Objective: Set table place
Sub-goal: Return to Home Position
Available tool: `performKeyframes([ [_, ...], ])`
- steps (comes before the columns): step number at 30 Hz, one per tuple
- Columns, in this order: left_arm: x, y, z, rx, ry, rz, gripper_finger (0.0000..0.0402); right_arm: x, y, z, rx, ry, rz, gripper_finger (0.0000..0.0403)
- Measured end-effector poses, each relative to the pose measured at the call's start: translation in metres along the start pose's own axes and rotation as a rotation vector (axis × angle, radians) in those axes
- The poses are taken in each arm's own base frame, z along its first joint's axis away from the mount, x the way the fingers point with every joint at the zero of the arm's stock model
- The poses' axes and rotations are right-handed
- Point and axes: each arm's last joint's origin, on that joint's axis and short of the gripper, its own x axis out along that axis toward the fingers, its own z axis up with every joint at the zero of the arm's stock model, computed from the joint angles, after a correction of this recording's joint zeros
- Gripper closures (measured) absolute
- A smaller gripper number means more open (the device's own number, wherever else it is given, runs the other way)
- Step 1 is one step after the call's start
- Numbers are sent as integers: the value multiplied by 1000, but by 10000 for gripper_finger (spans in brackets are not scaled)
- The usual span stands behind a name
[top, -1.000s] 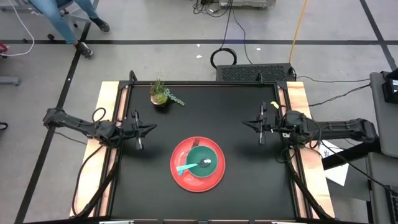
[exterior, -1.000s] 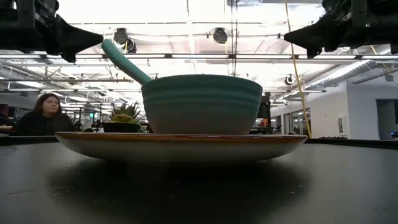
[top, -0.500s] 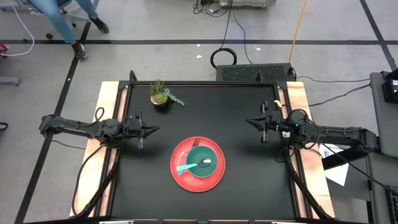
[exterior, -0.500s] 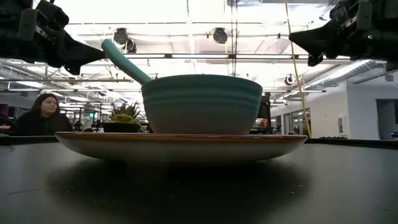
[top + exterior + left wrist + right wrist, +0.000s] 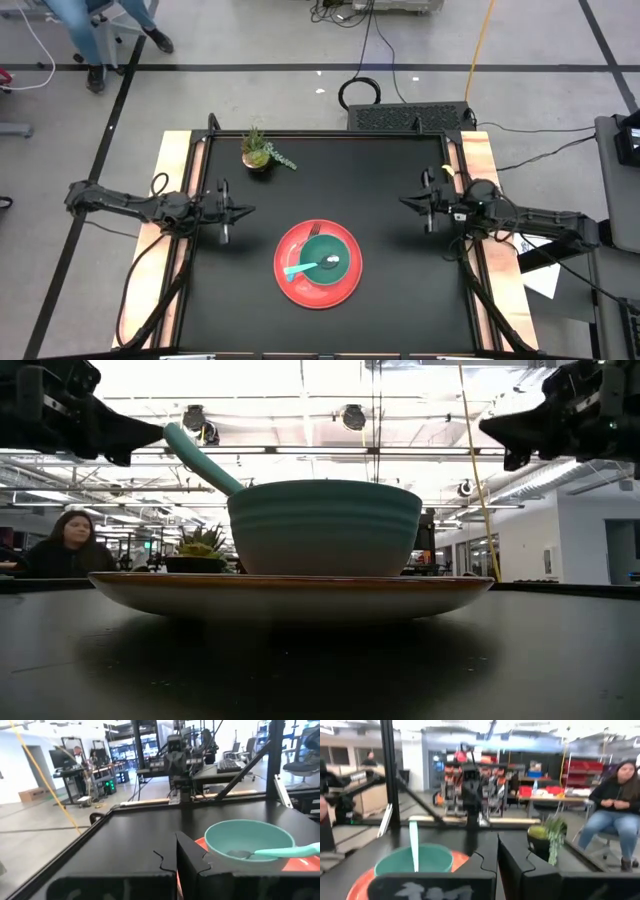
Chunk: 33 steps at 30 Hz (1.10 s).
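My left pincer (image 5: 240, 211) hangs above the matte black table (image 5: 390, 300), well apart from the round red plate (image 5: 347, 287), out on the side of the plate that my left arm reaches in from. Its two dark, angular fingers are pressed together into one blunt point aimed toward the plate, and they hold nothing. My right pincer (image 5: 405, 203) hangs well apart from the plate on the opposite side. Its fingers are also pressed flat against each other, empty, with the tip turned toward the plate.

The plate is a shallow, glossy disc with a gently raised rim. The teal bowl (image 5: 336, 245) sits on the middle of it, smaller and round, with faint ridges circling its outer wall. The spoon (image 5: 305, 268) rests inside the bowl with its metal end down in the hollow. Its smooth light-teal handle leans over the bowl's rim and slants up above the plate on my left pincer's side. The metal tines of the fork (image 5: 313, 232) lie on the plate at the bowl's far edge. A small potted plant (image 5: 258, 152) with spiky green leaves stands beyond the plate, well apart from it.
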Motion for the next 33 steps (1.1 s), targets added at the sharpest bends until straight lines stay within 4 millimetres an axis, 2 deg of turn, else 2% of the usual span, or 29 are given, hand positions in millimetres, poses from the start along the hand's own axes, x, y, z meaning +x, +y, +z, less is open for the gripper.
performKeyframes([
  [4, 0, -2, 2, 3, -22, -11, 401, -1, 2, -5, -3, 40, 11, 403],
  [11, -2, -7, 8, 8, -78, -47, 401, -2, 5, -3, 20, -2, 38, 403],
  [25, -5, -11, 15, 62, -133, -13, 401, -2, 12, 4, -19, -80, 92, 403],
  [33, -3, -7, 5, 75, -35, 16, 401, -2, 12, 3, -27, -67, 92, 403],
])
